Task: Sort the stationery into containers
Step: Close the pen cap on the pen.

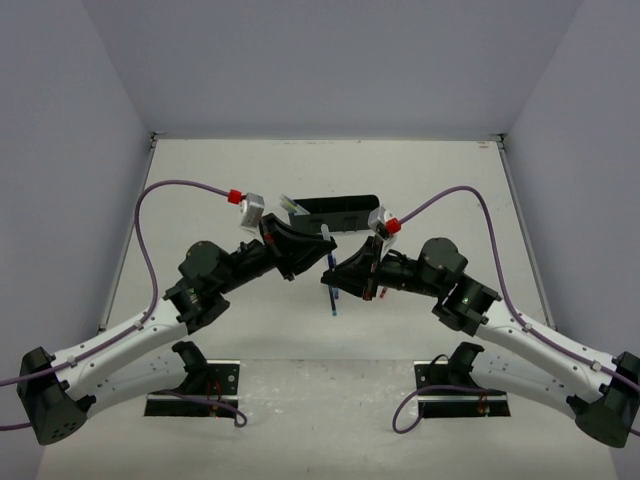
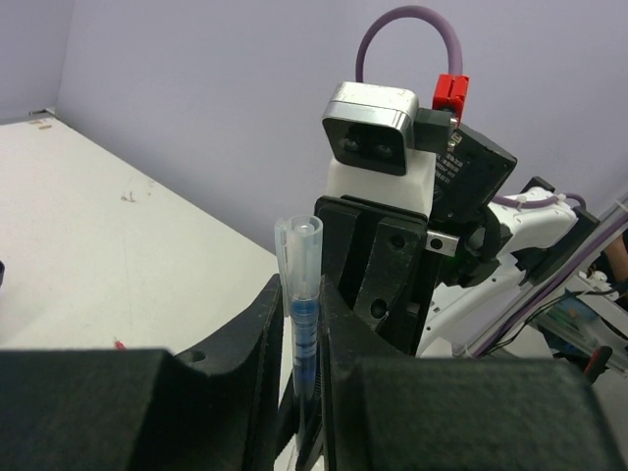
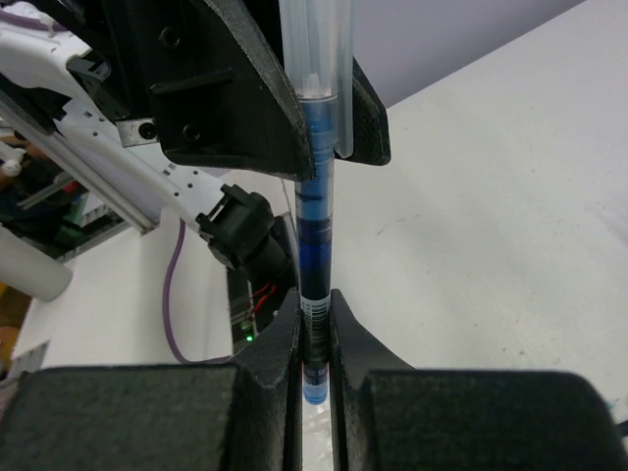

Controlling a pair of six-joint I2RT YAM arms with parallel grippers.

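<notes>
A blue pen with a clear cap point(image 1: 328, 262) stands nearly upright above the table, held between both grippers. My left gripper point(image 1: 318, 246) is shut on its capped upper part; in the left wrist view the pen point(image 2: 302, 294) rises between the jaws of that gripper point(image 2: 300, 348). My right gripper point(image 1: 334, 277) is shut on the lower barrel; in the right wrist view the pen point(image 3: 316, 245) runs up from that gripper point(image 3: 314, 339). The black organizer tray point(image 1: 338, 212) lies just behind, with yellow-green pens point(image 1: 291, 205) at its left end. The eraser is out of view.
Other pens lie on the table under the right gripper, one blue tip point(image 1: 334, 303) and a red bit point(image 1: 368, 292) showing. Black base plates sit at the near edge on the left point(image 1: 195, 385) and the right point(image 1: 462, 388). Purple cables arc over both arms.
</notes>
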